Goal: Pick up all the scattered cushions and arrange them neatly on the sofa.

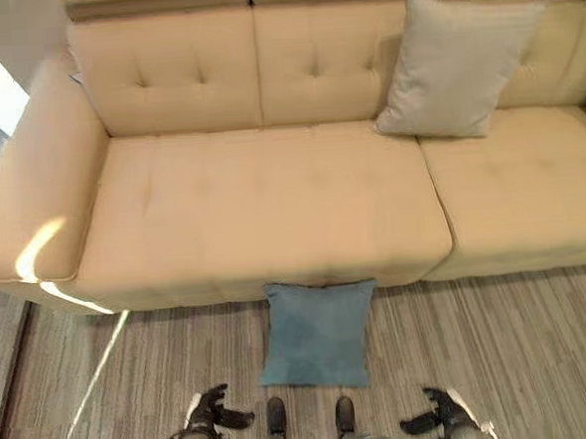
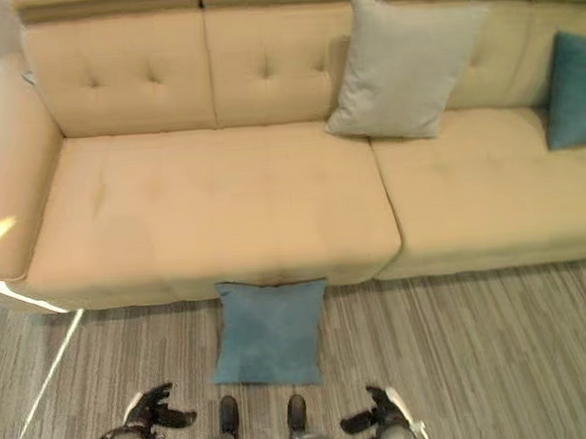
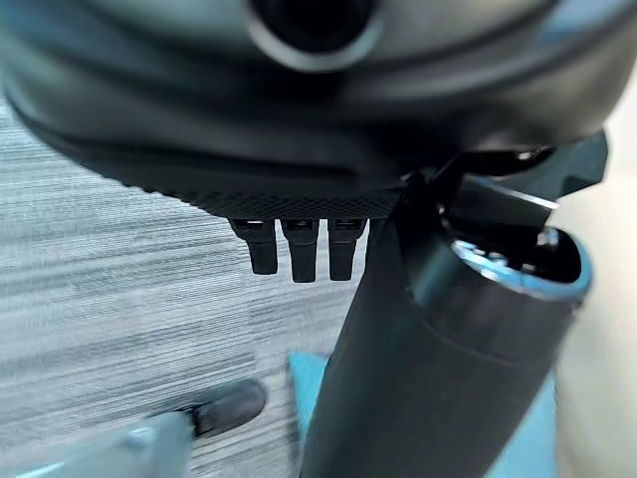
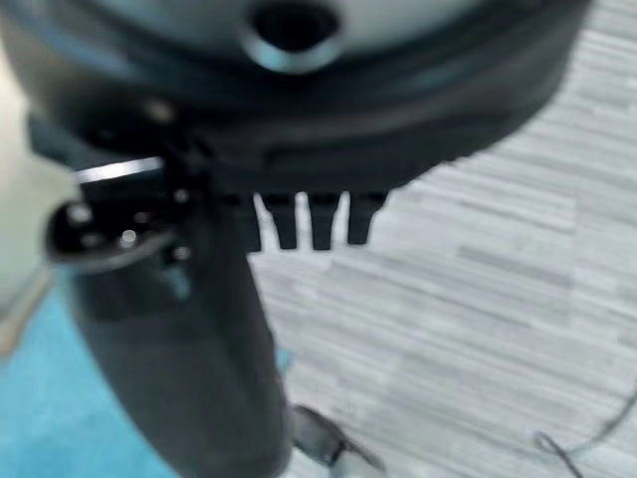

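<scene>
Even daylight; sun streak on sofa (image 1: 273, 211) arm; wrist views blurred.

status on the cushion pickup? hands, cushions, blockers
Left robot hand and right robot hand open, empty, low over floor. Blue cushion on floor against sofa; grey cushion and teal cushion already on seat. Nothing in the way.

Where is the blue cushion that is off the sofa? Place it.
The blue cushion lies on the striped floor, its far edge against the front of the beige sofa, near the middle of both eye views, ahead of the open left hand and right hand.
</scene>
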Robot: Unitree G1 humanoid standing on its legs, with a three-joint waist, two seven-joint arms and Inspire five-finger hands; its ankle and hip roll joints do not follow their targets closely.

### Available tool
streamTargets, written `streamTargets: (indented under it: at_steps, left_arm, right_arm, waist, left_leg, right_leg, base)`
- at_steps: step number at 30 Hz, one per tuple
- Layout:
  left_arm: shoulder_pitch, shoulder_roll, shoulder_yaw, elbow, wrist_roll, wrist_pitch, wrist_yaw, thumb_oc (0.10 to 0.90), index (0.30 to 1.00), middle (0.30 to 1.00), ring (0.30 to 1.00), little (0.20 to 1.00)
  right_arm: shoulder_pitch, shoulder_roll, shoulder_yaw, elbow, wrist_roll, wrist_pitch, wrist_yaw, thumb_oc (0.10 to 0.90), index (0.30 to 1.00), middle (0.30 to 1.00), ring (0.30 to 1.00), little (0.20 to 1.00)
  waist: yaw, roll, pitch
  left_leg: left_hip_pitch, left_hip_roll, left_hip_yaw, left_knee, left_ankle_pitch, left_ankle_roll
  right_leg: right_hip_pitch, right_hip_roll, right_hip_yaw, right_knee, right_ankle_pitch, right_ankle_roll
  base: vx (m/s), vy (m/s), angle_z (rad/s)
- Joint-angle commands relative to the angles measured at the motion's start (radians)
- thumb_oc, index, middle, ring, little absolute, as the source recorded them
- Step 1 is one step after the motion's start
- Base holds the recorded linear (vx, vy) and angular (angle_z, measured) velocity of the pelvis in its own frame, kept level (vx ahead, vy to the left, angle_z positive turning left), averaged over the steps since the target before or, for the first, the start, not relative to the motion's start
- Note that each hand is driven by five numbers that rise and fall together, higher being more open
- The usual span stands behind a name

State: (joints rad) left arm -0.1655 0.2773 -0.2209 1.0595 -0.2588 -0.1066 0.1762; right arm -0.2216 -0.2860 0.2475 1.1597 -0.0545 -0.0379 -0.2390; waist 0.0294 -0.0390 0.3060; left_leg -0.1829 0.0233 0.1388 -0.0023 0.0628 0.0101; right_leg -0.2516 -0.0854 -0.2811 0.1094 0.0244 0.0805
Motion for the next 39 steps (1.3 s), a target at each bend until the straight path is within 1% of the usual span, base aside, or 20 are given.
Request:
streamTargets:
  at_steps: [1, 2, 3, 4, 5, 6, 8, 11, 12, 13, 16, 20, 21, 22, 25, 26, 29, 30, 32, 39]
  left_arm:
    - [-0.036, 0.005, -0.005, -0.042, -0.066, -0.072, 0.039, 0.8, 0.9, 0.9, 0.9, 0.9]
    - [-0.059, 0.007, -0.007, -0.059, -0.08, -0.081, 0.052, 0.8, 0.9, 0.9, 0.9, 0.9]
    - [-0.11, 0.017, -0.025, -0.108, -0.115, -0.099, 0.076, 0.8, 0.9, 0.9, 0.9, 0.9]
    - [-0.111, 0.017, -0.025, -0.108, -0.116, -0.099, 0.076, 0.8, 0.9, 0.9, 0.9, 0.9]
    - [-0.141, 0.023, -0.037, -0.137, -0.123, -0.109, 0.096, 0.8, 0.9, 0.9, 0.9, 0.9]
    - [-0.142, 0.022, -0.037, -0.137, -0.123, -0.108, 0.096, 0.8, 0.9, 0.9, 0.9, 0.9]
    - [-0.185, 0.03, -0.046, -0.168, -0.149, -0.118, 0.117, 0.8, 0.9, 0.9, 0.9, 0.9]
    - [-0.26, 0.04, -0.058, -0.199, -0.168, -0.133, 0.149, 0.8, 0.9, 0.9, 0.9, 0.9]
    - [-0.309, 0.047, -0.07, -0.202, -0.17, -0.14, 0.168, 0.8, 0.9, 0.9, 0.9, 0.9]
    - [-0.309, 0.047, -0.07, -0.202, -0.17, -0.14, 0.168, 0.8, 0.9, 0.9, 0.9, 0.9]
    - [-0.389, 0.051, -0.078, -0.184, -0.204, -0.147, 0.188, 0.8, 0.9, 0.9, 0.9, 0.9]
    - [-0.389, 0.051, -0.078, -0.184, -0.204, -0.147, 0.188, 0.8, 0.9, 0.9, 0.9, 0.9]
    - [-0.548, 0.077, -0.087, -0.137, -0.278, -0.167, 0.228, 0.8, 0.9, 0.9, 0.9, 0.9]
    - [-0.576, 0.092, -0.09, -0.123, -0.286, -0.164, 0.223, 0.8, 0.9, 0.9, 0.9, 0.9]
    - [-0.613, 0.111, -0.099, -0.111, -0.281, -0.161, 0.225, 0.8, 0.9, 0.9, 0.9, 0.9]
    - [-0.651, 0.13, -0.113, -0.108, -0.285, -0.158, 0.227, 0.8, 0.9, 0.9, 0.9, 0.9]
    - [-0.71, 0.151, -0.13, -0.103, -0.307, -0.155, 0.225, 0.8, 0.9, 0.9, 0.9, 0.9]
    - [-0.713, 0.151, -0.13, -0.102, -0.308, -0.155, 0.225, 0.8, 0.9, 0.9, 0.9, 0.9]
    - [-0.761, 0.161, -0.144, -0.096, -0.344, -0.153, 0.217, 0.8, 0.9, 0.9, 0.9, 0.9]
    - [-0.852, 0.179, -0.176, -0.095, -0.385, -0.148, 0.213, 0.8, 0.9, 0.9, 0.9, 0.9]
  right_arm:
    - [0.025, -0.047, 0.006, -0.072, 0.051, -0.017, -0.066, 0.8, 0.9, 0.9, 0.9, 0.9]
    - [0.006, -0.055, 0.0, -0.088, 0.071, -0.023, -0.079, 0.8, 0.9, 0.9, 0.9, 0.9]
    - [-0.037, -0.074, -0.006, -0.121, 0.102, -0.031, -0.113, 0.8, 0.9, 0.9, 0.9, 0.9]
    - [-0.038, -0.074, -0.007, -0.121, 0.102, -0.031, -0.113, 0.8, 0.9, 0.9, 0.9, 0.9]
    - [-0.066, -0.086, -0.014, -0.158, 0.118, -0.035, -0.142, 0.8, 0.9, 0.9, 0.9, 0.9]
    - [-0.067, -0.086, -0.015, -0.158, 0.118, -0.035, -0.142, 0.8, 0.9, 0.9, 0.9, 0.9]
    - [-0.104, -0.097, -0.032, -0.202, 0.144, -0.045, -0.173, 0.8, 0.9, 0.9, 0.9, 0.9]
    - [-0.162, -0.108, -0.055, -0.249, 0.179, -0.066, -0.223, 0.8, 0.9, 0.9, 0.9, 0.9]
    - [-0.212, -0.116, -0.058, -0.255, 0.199, -0.08, -0.249, 0.8, 0.9, 0.9, 0.9, 0.9]
    - [-0.212, -0.116, -0.058, -0.255, 0.199, -0.08, -0.249, 0.8, 0.9, 0.9, 0.9, 0.9]
    - [-0.303, -0.131, -0.051, -0.268, 0.23, -0.099, -0.279, 0.8, 0.9, 0.9, 0.9, 0.9]
    - [-0.303, -0.131, -0.051, -0.268, 0.23, -0.099, -0.279, 0.8, 0.9, 0.9, 0.9, 0.9]
    - [-0.468, -0.181, -0.027, -0.26, 0.258, -0.124, -0.329, 0.8, 0.9, 0.9, 0.9, 0.9]
    - [-0.506, -0.204, -0.022, -0.246, 0.258, -0.124, -0.334, 0.8, 0.9, 0.9, 0.9, 0.9]
    - [-0.545, -0.221, -0.014, -0.234, 0.267, -0.133, -0.337, 0.8, 0.9, 0.9, 0.9, 0.9]
    - [-0.587, -0.249, -0.004, -0.228, 0.279, -0.14, -0.342, 0.8, 0.9, 0.9, 0.9, 0.9]
    - [-0.648, -0.292, 0.015, -0.213, 0.309, -0.148, -0.325, 0.8, 0.9, 0.9, 0.9, 0.9]
    - [-0.651, -0.293, 0.016, -0.21, 0.311, -0.149, -0.324, 0.8, 0.9, 0.9, 0.9, 0.9]
    - [-0.711, -0.337, 0.048, -0.188, 0.347, -0.151, -0.296, 0.8, 0.9, 0.9, 0.9, 0.9]
    - [-0.831, -0.399, 0.128, -0.151, 0.385, -0.149, -0.251, 0.8, 0.9, 0.9, 0.9, 0.9]
  waist:
    - [-0.009, -0.016, -0.001]
    - [-0.012, -0.016, 0.019]
    - [-0.015, -0.007, 0.059]
    - [-0.015, -0.007, 0.056]
    - [-0.027, 0.001, 0.069]
    - [-0.027, 0.002, 0.067]
    - [-0.04, 0.014, 0.088]
    - [-0.063, 0.037, 0.096]
    - [-0.074, 0.054, 0.099]
    - [-0.074, 0.054, 0.098]
    - [-0.084, 0.076, 0.109]
    - [-0.083, 0.076, 0.109]
    - [-0.096, 0.1, 0.128]
    - [-0.098, 0.102, 0.123]
    - [-0.099, 0.106, 0.122]
    - [-0.099, 0.106, 0.125]
    - [-0.1, 0.11, 0.132]
    - [-0.1, 0.11, 0.131]
    - [-0.096, 0.111, 0.139]
    - [-0.081, 0.108, 0.16]
  left_leg:
    - [-0.109, -0.01, -0.043, 0.175, -0.135, -0.01]
    - [-0.15, -0.011, -0.042, 0.212, -0.141, -0.008]
    - [-0.228, -0.008, -0.046, 0.284, -0.181, -0.013]
    - [-0.233, -0.007, -0.046, 0.288, -0.182, -0.013]
    - [-0.301, 0.0, -0.049, 0.342, -0.192, -0.007]
    - [-0.306, 0.0, -0.049, 0.346, -0.193, -0.007]
    - [-0.394, 0.008, -0.051, 0.416, -0.208, -0.003]
    - [-0.55, 0.017, -0.056, 0.51, -0.224, 0.0]
    - [-0.63, 0.022, -0.056, 0.551, -0.231, 0.001]
    - [-0.631, 0.022, -0.056, 0.551, -0.232, 0.001]
    - [-0.75, 0.026, -0.052, 0.604, -0.239, 0.005]
    - [-0.75, 0.026, -0.052, 0.604, -0.239, 0.005]
    - [-0.934, 0.03, -0.05, 0.692, -0.266, 0.013]
    - [-0.975, 0.032, -0.052, 0.721, -0.275, 0.013]
    - [-1.032, 0.029, -0.053, 0.765, -0.286, 0.012]
    - [-1.084, 0.027, -0.058, 0.806, -0.3, 0.015]
    - [-1.162, 0.025, -0.06, 0.881, -0.321, 0.012]
    - [-1.167, 0.025, -0.06, 0.885, -0.323, 0.012]
    - [-1.232, 0.023, -0.069, 0.945, -0.338, 0.008]
    - [-1.345, 0.029, -0.09, 1.04, -0.361, 0.014]
  right_leg:
    - [0.001, -0.089, 0.008, 0.082, -0.057, 0.043]
    - [-0.032, -0.092, 0.021, 0.095, -0.062, 0.03]
    - [-0.111, -0.092, 0.013, 0.148, -0.093, 0.018]
    - [-0.115, -0.092, 0.013, 0.151, -0.094, 0.018]
    - [-0.188, -0.095, 0.014, 0.195, -0.108, 0.004]
    - [-0.193, -0.095, 0.014, 0.198, -0.11, 0.004]
    - [-0.28, -0.102, 0.016, 0.254, -0.126, -0.006]
    - [-0.435, -0.113, 0.03, 0.35, -0.155, -0.018]
    - [-0.528, -0.121, 0.046, 0.407, -0.171, -0.023]
    - [-0.53, -0.121, 0.046, 0.407, -0.172, -0.023]
    - [-0.661, -0.125, 0.078, 0.479, -0.192, -0.03]
    - [-0.662, -0.125, 0.078, 0.479, -0.192, -0.03]
    - [-0.858, -0.134, 0.118, 0.598, -0.224, -0.032]
    - [-0.9, -0.136, 0.124, 0.63, -0.235, -0.031]
    - [-0.959, -0.135, 0.133, 0.674, -0.25, -0.035]
    - [-1.009, -0.136, 0.138, 0.719, -0.262, -0.037]
    - [-1.088, -0.144, 0.155, 0.791, -0.285, -0.047]
    - [-1.094, -0.144, 0.156, 0.796, -0.287, -0.047]
    - [-1.155, -0.154, 0.171, 0.854, -0.305, -0.055]
    - [-1.266, -0.158, 0.188, 0.95, -0.33, -0.054]
  base:
    - [-0.12, -0.056, -0.27]
    - [-0.11, -0.04, 0.29]
    - [-0.11, -0.04, 0.14]
    - [-0.13, -0.056, -0.05]
    - [-0.07, -0.009, -0.14]
    - [-0.12, -0.028, -0.04]
    - [-0.12, -0.027, 0.0]
    - [-0.12, -0.005, -0.02]
    - [-0.08, 0.02, 0.01]
    - [-0.07, 0.027, 0.01]
    - [-0.04, 0.034, -0.07]
    - [-0.02, 0.0, -0.09]
    - [-0.06, -0.013, 0.06]
    - [-0.06, -0.012, 0.02]
    - [0.03, -0.03, -0.07]
    - [0.03, -0.046, 0.0]
    - [0.06, -0.064, 0.01]
    - [0.07, -0.084, 0.06]
    - [0.07, -0.074, 0.07]
    - [0.06, -0.038, -0.01]
